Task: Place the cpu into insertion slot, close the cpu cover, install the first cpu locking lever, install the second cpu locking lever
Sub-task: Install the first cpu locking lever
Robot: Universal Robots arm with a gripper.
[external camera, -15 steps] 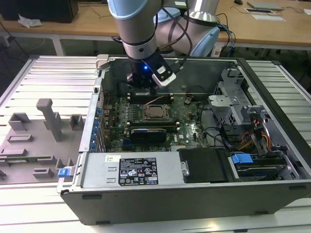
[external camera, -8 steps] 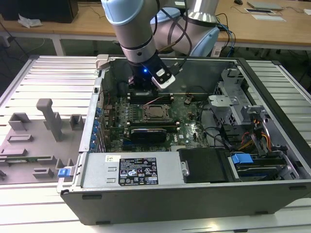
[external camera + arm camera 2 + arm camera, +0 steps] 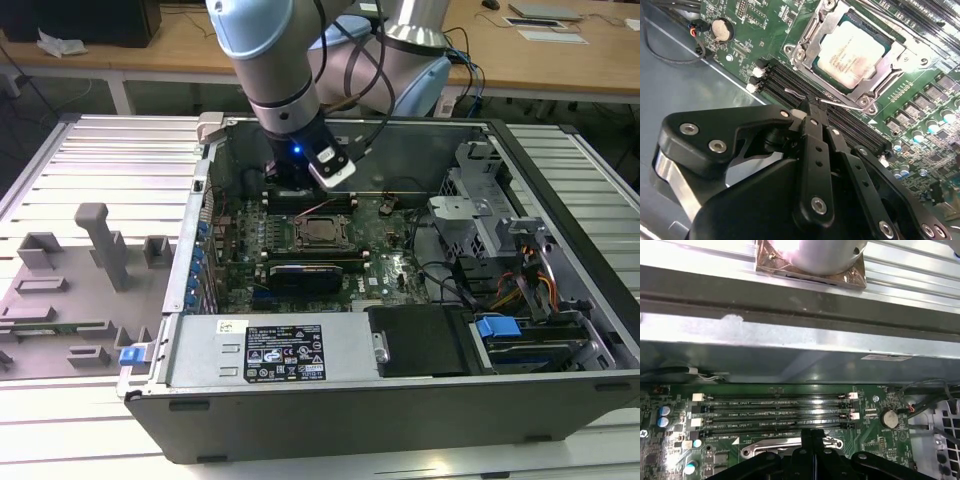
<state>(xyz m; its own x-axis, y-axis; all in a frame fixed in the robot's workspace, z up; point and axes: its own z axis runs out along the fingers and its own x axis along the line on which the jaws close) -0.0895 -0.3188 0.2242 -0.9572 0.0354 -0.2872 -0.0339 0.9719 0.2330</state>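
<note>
We found the gripper point(image 3: 809, 107) closed, its tips at a thin lever point(image 3: 840, 102) beside the socket.
In the second wrist view we saw the cpu point(image 3: 852, 50) lying flat in the insertion slot point(image 3: 836, 83), with the cpu cover point(image 3: 812, 35) down around it. The fingers were pressed together just beside the black memory slots point(image 3: 785, 82); we could not tell whether they pinched the lever. In the exterior view the arm point(image 3: 270, 60) reached into the open computer case point(image 3: 400, 400).
</note>
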